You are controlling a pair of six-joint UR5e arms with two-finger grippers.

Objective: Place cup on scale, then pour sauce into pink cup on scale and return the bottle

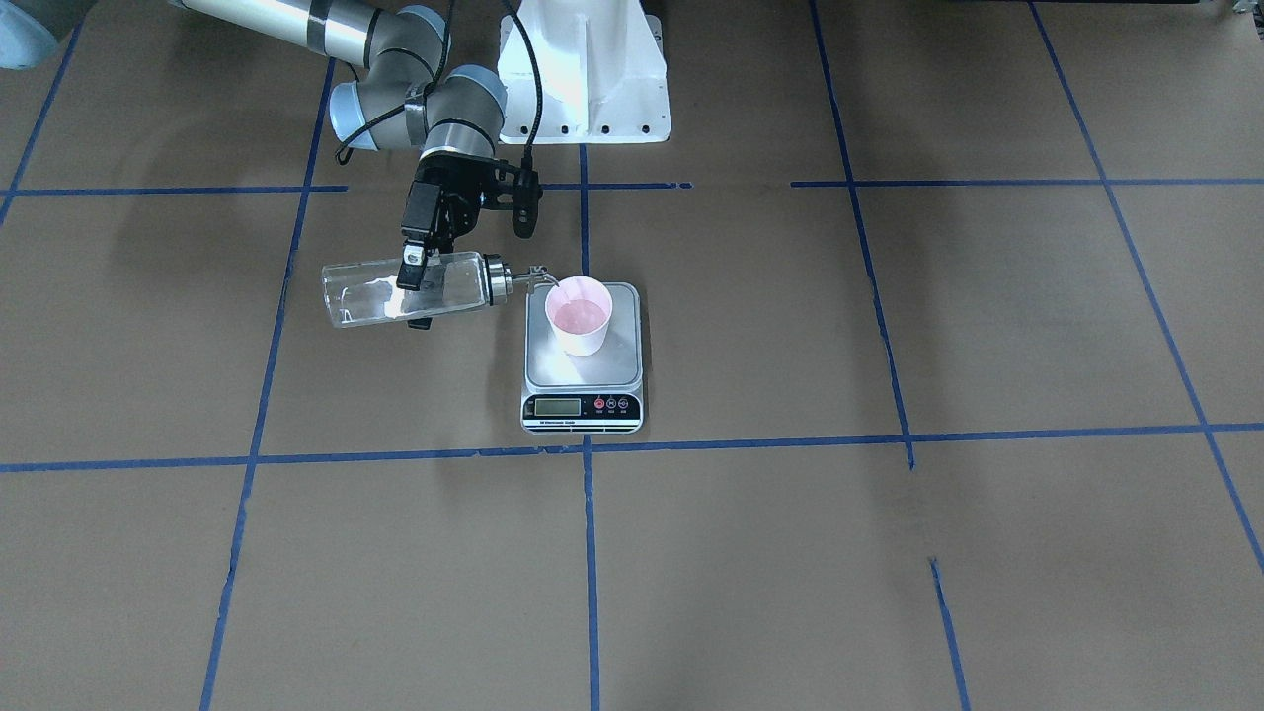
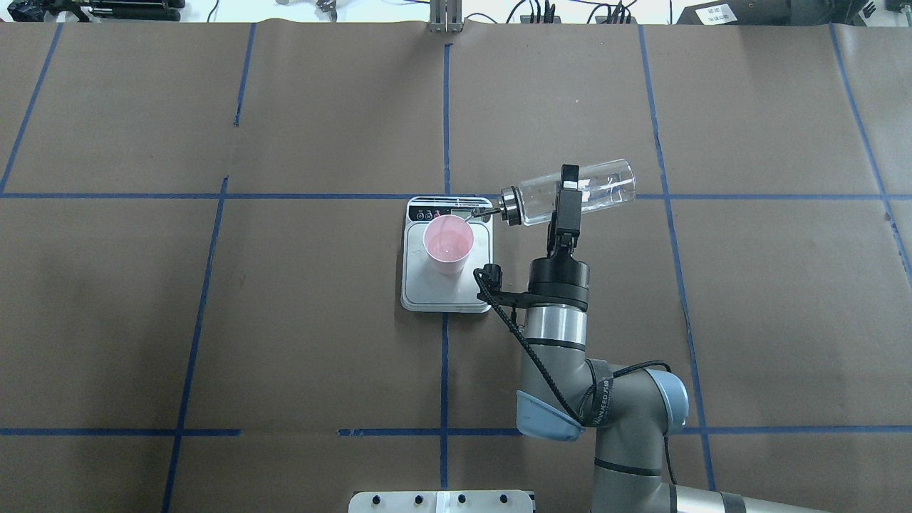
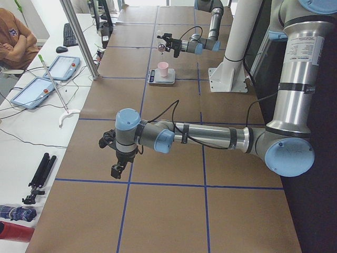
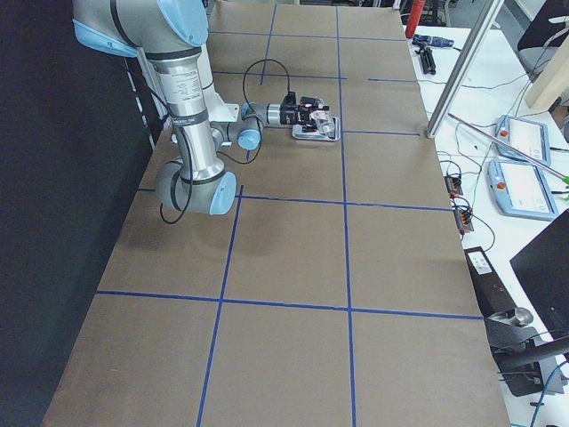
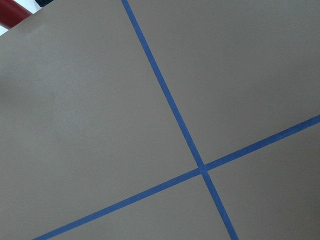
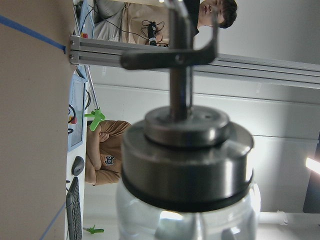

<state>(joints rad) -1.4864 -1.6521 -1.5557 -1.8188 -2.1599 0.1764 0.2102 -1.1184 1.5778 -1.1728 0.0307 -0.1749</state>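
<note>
Right gripper (image 2: 568,203) closed on the bottle (image 2: 602,187) at mid-body, glass near level, long axis across the table (image 2: 285,320), spout (image 2: 484,211) pointing robot's left at the rim of the cup (image 2: 447,248), upright on the scale (image 2: 420,288)

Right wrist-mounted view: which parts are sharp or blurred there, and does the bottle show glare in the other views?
Right wrist-mounted view: the bottle is very close, its collar slightly soft, the background sharper. Exterior front-facing view: white glare streaks on the bottle. Overhead exterior view: only fainter glints on it.
</note>
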